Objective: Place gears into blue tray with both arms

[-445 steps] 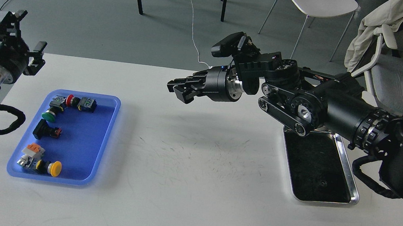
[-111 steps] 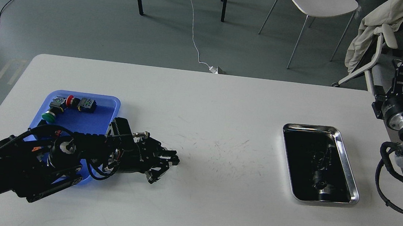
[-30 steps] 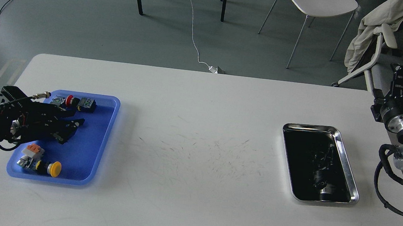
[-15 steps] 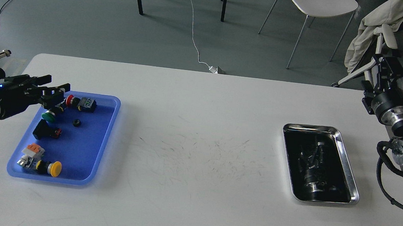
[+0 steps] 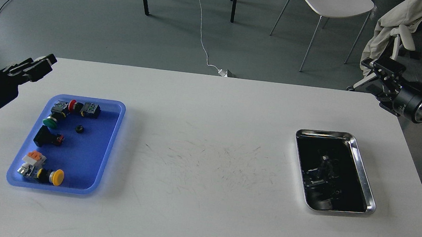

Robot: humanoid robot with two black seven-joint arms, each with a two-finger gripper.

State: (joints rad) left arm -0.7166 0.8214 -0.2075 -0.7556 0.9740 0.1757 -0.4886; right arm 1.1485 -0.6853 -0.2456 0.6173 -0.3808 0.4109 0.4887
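The blue tray lies at the left of the white table. One gear, a tiny black ring, rests loose on its floor in the upper middle. My left gripper hovers above the table's left edge, up and to the left of the tray. Its fingers are wide apart and nothing is between them. My right gripper hangs off the table's far right corner, pointing left. Its fingers are spread wide open. No other gears can be made out.
Several push-button switches with red, green and yellow caps lie along the blue tray's left side. A shiny steel tray with a dark, reflective inside sits at the right. Chairs and cables stand beyond the table's far edge.
My left gripper rose and drew back left, off the blue tray, leaving the gear lying inside. My right arm swung so its gripper now points left, level with the table's far right corner.
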